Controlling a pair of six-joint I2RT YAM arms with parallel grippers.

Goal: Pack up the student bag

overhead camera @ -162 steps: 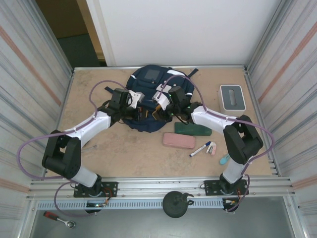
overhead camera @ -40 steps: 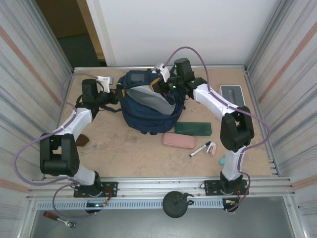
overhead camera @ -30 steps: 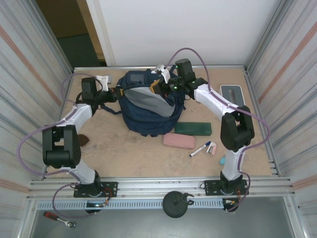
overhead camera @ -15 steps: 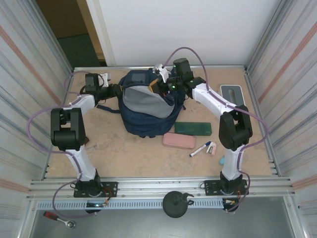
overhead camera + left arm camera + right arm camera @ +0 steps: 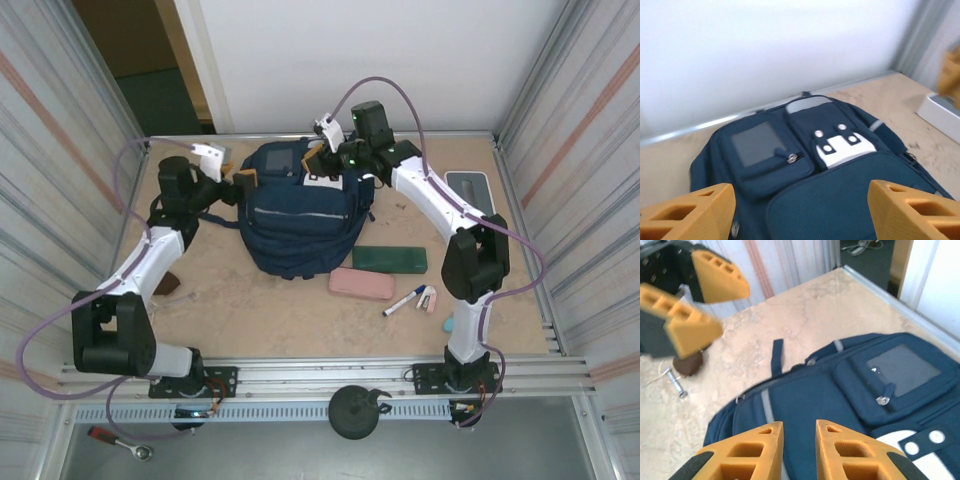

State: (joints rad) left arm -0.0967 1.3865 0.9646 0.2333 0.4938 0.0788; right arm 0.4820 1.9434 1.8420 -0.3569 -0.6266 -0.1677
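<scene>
The student bag [image 5: 300,215] lies flat on the table, front side up, with its grey patch [image 5: 756,144] and white buckle patch [image 5: 842,148] showing. My left gripper [image 5: 235,172] hovers at the bag's upper left edge. In the left wrist view my left gripper [image 5: 800,210] is wide open, with only bag fabric below. My right gripper [image 5: 322,160] hangs over the bag's top. Seen from the right wrist, my right gripper [image 5: 797,450] has its fingers a narrow gap apart with nothing between them. The bag's zips look closed; its inside is hidden.
A green case [image 5: 390,260], a pink case [image 5: 361,284], a marker [image 5: 404,301] and a small pink-white item [image 5: 428,298] lie right of the bag's bottom. A white-grey box [image 5: 468,195] sits at the right wall. A brown object [image 5: 168,285] lies left.
The bag's raised front, which showed grey lining, has dropped flat. The left gripper has let go and opened, and it has drawn back from the bag's edge.
</scene>
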